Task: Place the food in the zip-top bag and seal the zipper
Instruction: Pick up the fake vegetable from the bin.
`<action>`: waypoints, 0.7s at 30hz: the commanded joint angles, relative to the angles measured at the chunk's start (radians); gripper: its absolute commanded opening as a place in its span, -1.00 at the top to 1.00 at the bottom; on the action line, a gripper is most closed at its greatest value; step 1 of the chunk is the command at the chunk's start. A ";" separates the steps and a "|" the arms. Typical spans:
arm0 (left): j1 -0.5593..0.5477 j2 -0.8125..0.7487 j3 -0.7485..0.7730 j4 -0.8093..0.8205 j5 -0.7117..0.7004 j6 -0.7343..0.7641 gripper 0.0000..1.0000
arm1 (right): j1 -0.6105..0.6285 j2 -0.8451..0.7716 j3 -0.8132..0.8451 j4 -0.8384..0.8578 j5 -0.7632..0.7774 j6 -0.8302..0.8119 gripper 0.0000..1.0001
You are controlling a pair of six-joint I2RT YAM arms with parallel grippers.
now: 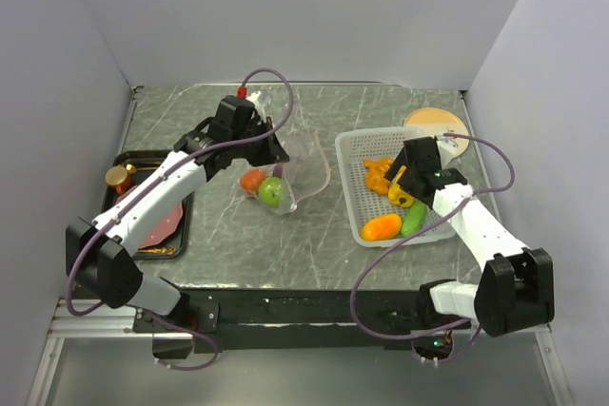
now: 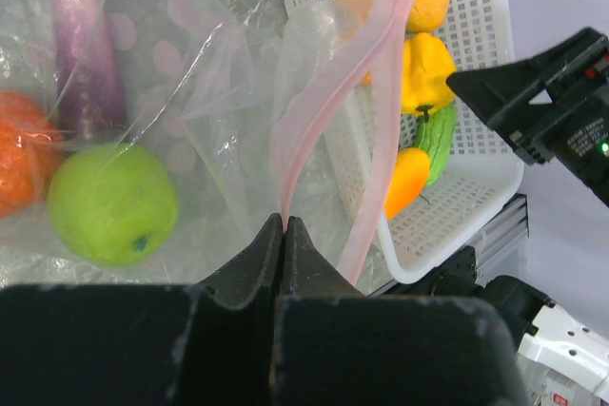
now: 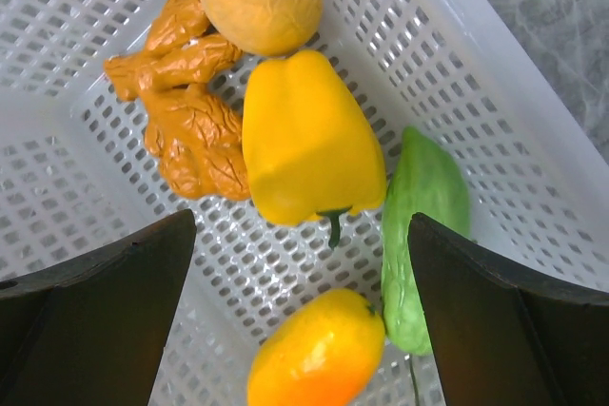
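Your right end effector (image 3: 297,235) gaped empty over slick, light yellow pepper (image 3: 304,135); grip its flanks. Your left end effector (image 2: 285,223) clamped floppy zip-top bag (image 2: 228,83), pepper's 9 o'clock.

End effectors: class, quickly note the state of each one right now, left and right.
Left end effector: closed, pinching the pink strip of the bag.
Right end effector: open, holding nothing, over the yellow pepper in the basket.

White slotted basket (image 1: 344,178); yellow pepper (image 3: 304,140), green cucumber (image 3: 423,235), orange mango (image 3: 319,349); clear zip-top bag (image 2: 219,73), pale pink zipper (image 2: 319,106), green apple (image 2: 112,203).
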 commanded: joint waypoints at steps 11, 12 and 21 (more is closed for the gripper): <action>-0.003 -0.094 -0.053 0.089 0.014 0.026 0.99 | -0.050 0.166 0.081 0.011 -0.051 -0.007 -0.96; -0.003 -0.092 -0.056 0.091 0.009 0.023 0.99 | -0.050 0.188 0.092 0.004 -0.050 -0.005 -0.96; -0.003 -0.072 -0.039 0.068 -0.006 0.033 0.99 | -0.055 0.107 0.026 0.114 -0.040 -0.084 -1.00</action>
